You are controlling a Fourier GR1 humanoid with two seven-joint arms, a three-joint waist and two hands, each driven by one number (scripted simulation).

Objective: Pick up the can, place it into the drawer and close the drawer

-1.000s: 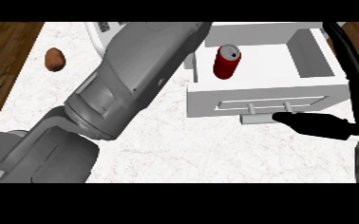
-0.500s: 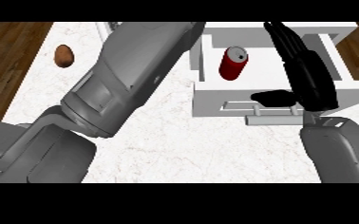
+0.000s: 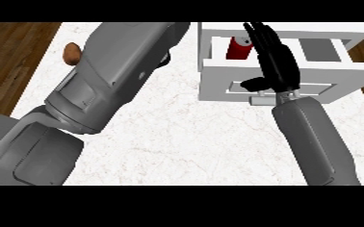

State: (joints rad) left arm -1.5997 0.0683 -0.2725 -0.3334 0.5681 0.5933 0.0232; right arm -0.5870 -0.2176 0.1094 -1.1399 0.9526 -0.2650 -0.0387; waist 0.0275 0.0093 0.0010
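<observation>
The right hand (image 3: 276,65) is stretched out over the open drawer (image 3: 323,69), its fingers (image 3: 259,34) straight and close together, pointing toward the desk's far edge, with the thumb (image 3: 253,83) sticking out sideways above the drawer's front panel; it holds nothing. Just beside the fingertips, on their left, the red can (image 3: 239,48) stands inside the drawer in its left part, close behind the front panel, partly hidden behind the fingers. The drawer is white and sits at the far right part of the white marbled desk (image 3: 192,134). The left forearm (image 3: 117,77) runs across the desk's left half toward the far edge; its hand is hidden, so whether it is open cannot be told. A brown rounded object (image 3: 71,53) lies near the desk's far left edge.
</observation>
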